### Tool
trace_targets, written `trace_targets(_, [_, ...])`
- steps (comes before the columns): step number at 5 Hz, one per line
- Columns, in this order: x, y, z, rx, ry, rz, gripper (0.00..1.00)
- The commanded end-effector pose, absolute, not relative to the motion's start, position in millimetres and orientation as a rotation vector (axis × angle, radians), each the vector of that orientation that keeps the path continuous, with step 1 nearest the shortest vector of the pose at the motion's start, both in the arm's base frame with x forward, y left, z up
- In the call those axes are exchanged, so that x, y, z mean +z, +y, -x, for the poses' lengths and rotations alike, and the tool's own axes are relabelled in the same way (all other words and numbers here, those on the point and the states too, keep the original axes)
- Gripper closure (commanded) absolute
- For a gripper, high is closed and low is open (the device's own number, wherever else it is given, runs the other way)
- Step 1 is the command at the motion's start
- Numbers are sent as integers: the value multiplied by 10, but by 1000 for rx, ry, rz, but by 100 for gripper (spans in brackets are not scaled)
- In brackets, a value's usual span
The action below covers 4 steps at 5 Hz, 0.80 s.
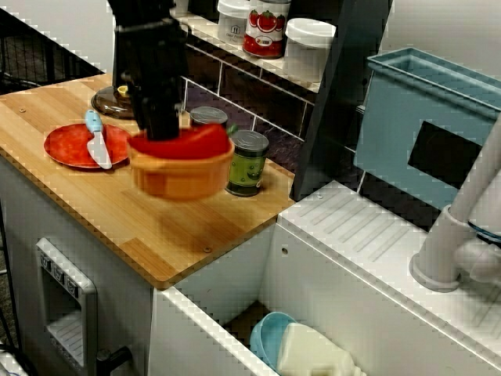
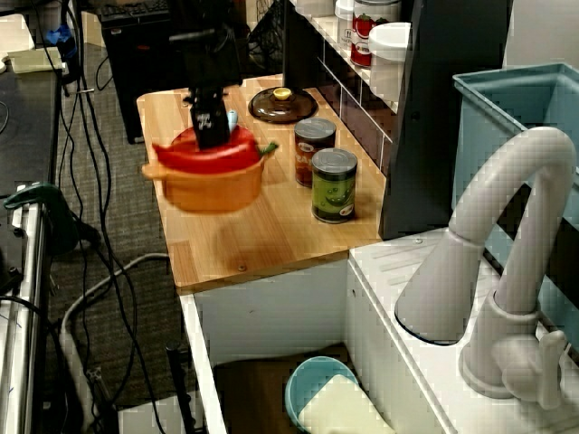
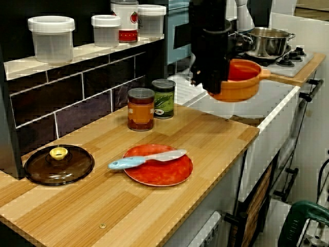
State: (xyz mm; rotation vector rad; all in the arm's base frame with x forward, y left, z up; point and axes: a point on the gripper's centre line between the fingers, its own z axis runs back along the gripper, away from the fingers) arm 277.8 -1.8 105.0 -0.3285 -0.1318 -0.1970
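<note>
The tool (image 1: pixel 160 131) pinches the orange pot (image 1: pixel 180 176) by its rim, up over the wood surface (image 1: pixel 94 205), left of middle in the view over the sink. A red pepper (image 1: pixel 197 141) lies inside. The pot looks light, hard and slippy; the rim gives the best hold.

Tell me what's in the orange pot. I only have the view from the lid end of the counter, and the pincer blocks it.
Observer: A red pepper with a green stem poking past the rim. It fills the orange pot, as the view over the faucet shows.
Operator: Is the pot over the sink? Looks that way here.
Observer: No. In the view from the counter's front it hangs from the pincer over the wooden counter, clear of the surface, beside the green-label can.
</note>
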Motion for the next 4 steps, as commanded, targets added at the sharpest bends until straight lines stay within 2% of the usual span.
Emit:
trace_targets(1, [1622,470,-2887,-186,-229,355,100])
trace_targets(4, [1972,701,-3008,-143,-246,389,100])
